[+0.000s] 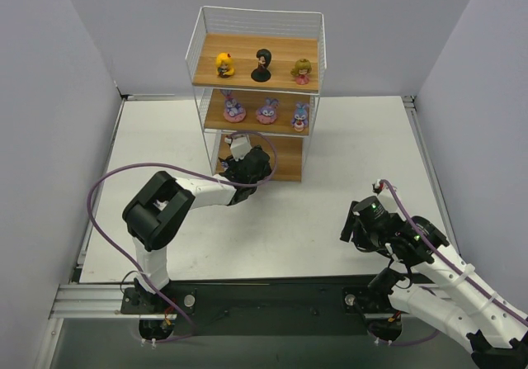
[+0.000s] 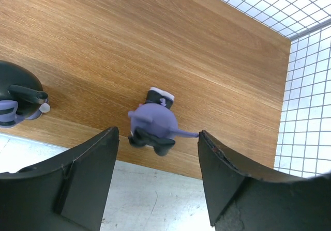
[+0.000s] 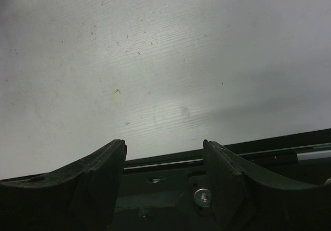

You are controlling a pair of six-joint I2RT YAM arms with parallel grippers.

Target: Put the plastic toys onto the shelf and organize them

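Straddles blue-purple toy (image 2: 155, 121) at front edge of shelf bottom board (image 2: 155, 45) with open left hand (image 2: 158, 136); holds open empty right hand (image 3: 164, 144) over bench (image 3: 155, 60) near edge

No text, label, brand mark, number or sign legible in any of the three views. Checked the shelf (image 1: 280, 49): boards show plain wood grain only. Checked the dark blue-purple figurine (image 2: 154, 123) close up in the left wrist view: no lettering readable on it. Figurines in the top view are too small to tell.
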